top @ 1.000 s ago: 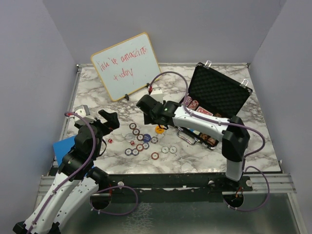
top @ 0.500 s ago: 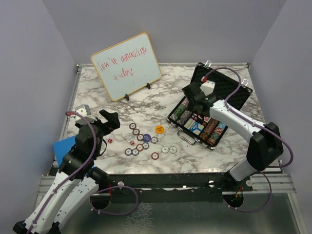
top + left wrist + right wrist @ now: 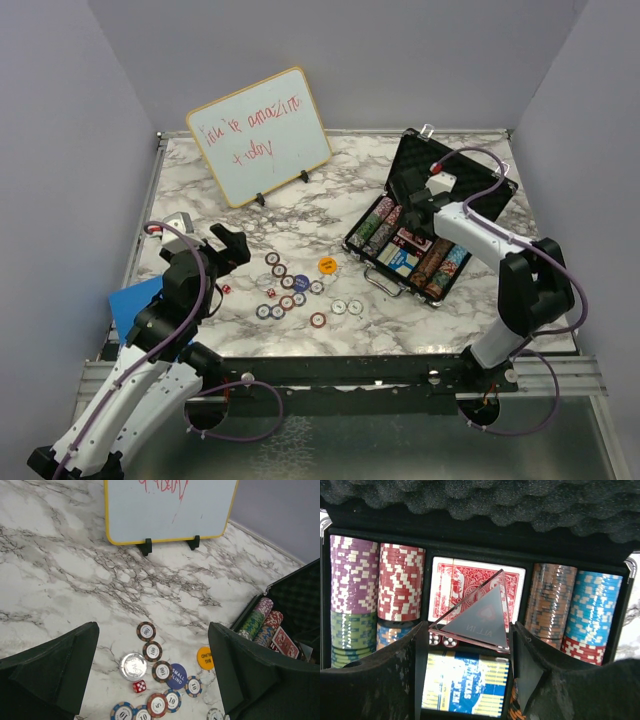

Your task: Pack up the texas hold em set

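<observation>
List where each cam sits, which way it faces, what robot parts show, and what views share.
Top external: above and behind the left arm and right arm, looking down on the table; both show.
Left wrist: on the left hand, facing forward over loose chips toward the whiteboard; its open fingers frame the view.
Right wrist: on the right hand, facing into the open briefcase; its fingers grip a clear ALL IN triangle.
Shared: top and left wrist both show whiteboard, loose chips and briefcase.

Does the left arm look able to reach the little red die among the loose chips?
Probably yes. The left gripper is open and close to it, with nothing between. The red die lies uncovered, though a silver disc and chips crowd it.
</observation>
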Robot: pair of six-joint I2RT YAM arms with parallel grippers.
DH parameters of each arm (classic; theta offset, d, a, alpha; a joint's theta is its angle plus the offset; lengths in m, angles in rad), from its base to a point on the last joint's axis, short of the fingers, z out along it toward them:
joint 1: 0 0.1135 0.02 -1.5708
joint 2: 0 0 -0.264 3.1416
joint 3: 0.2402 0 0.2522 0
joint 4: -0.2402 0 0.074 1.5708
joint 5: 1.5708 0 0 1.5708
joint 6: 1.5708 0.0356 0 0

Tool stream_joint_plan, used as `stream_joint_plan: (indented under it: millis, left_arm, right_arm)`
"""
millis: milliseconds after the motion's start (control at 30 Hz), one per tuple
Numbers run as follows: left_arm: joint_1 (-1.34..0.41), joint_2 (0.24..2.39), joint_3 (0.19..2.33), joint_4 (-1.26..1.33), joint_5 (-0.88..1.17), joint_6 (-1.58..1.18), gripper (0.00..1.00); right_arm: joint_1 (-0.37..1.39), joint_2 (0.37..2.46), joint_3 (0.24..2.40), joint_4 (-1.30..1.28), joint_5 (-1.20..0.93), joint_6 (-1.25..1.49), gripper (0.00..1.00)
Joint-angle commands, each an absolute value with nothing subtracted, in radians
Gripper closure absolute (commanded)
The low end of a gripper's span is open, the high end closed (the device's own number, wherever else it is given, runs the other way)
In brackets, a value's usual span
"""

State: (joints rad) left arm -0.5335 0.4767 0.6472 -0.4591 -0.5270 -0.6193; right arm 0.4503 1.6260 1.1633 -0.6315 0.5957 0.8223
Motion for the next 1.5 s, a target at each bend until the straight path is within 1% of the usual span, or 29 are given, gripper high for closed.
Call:
stream_joint_plan:
  millis: [0, 167, 233, 367, 533, 700, 1000, 1067, 1200, 1367, 1467]
  left_arm:
    - [-0.535, 0.491, 0.636, -0.469, -0.513, -0.622, 0.01]
    - [-0.535, 0.495, 0.634, -0.465, -0.514, -0.625, 0.01]
    - [-0.535, 0.497, 0.634, -0.465, -0.514, -0.626, 0.01]
    - [-0.535, 0.496, 0.635, -0.465, -0.514, -0.622, 0.01]
    - [-0.535, 0.496, 0.631, -0.465, -0.517, -0.627, 0.01]
    - [-0.535, 0.502, 0.632, -0.465, -0.515, -0.629, 0.01]
    - [-0.535, 0.516, 0.639, -0.46, -0.501, -0.624, 0.01]
    - [-0.535, 0.525, 0.643, -0.456, -0.499, -0.624, 0.01]
    - [-0.535, 0.532, 0.661, -0.451, -0.497, -0.616, 0.01]
    - [-0.535, 0.518, 0.685, -0.452, -0.49, -0.604, 0.01]
    - [-0.535, 0.496, 0.709, -0.457, -0.489, -0.594, 0.01]
  right_arm:
    - [0.436, 1.678, 1.164, -0.577, 0.574, 0.83, 0.48]
    - [0.433, 1.697, 1.153, -0.556, 0.57, 0.794, 0.47]
    - [0.428, 1.706, 1.144, -0.521, 0.552, 0.734, 0.46]
    - [0.413, 1.73, 1.142, -0.504, 0.53, 0.664, 0.45]
    - [0.407, 1.747, 1.134, -0.49, 0.505, 0.625, 0.45]
    - [0.404, 1.77, 1.133, -0.478, 0.488, 0.588, 0.43]
    - [0.403, 1.766, 1.155, -0.503, 0.52, 0.503, 0.2]
    - [0.403, 1.743, 1.16, -0.51, 0.506, 0.492, 0.18]
    - [0.405, 1.67, 1.168, -0.531, 0.438, 0.473, 0.18]
    - [0.453, 1.555, 1.152, -0.528, 0.326, 0.465, 0.26]
    - [0.531, 1.502, 1.145, -0.518, 0.287, 0.497, 0.3]
